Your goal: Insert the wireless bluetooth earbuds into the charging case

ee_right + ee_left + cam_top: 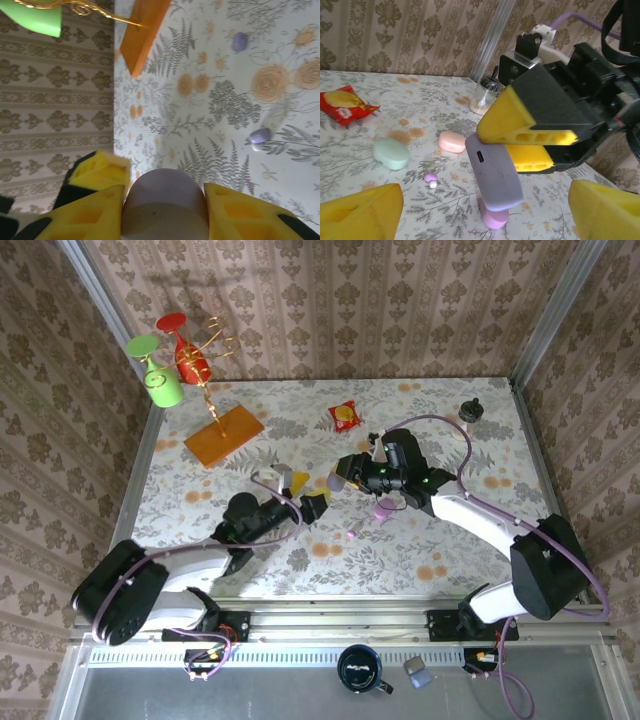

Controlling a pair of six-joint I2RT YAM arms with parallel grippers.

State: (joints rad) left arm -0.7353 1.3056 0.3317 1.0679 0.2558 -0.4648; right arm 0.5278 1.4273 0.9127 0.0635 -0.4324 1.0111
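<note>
Grippers are seen close together at mid-table from above: the left gripper [306, 492] and the right gripper [342, 476]. A tiny pinkish earbud [352, 535] lies loose on the table [250, 420], nearer the bases.

From the left wrist, the left fingers are seen spread wide with nothing pinched. A lilac charging case [495, 175] is clamped, tilted, in the right gripper. The earbud lies to its left, near a pink case [452, 141] and a mint case [391, 153].

From the right wrist, the charging case is pinched between the yellow pads. A further earbud [240, 41] lies well apart on the table.
</note>
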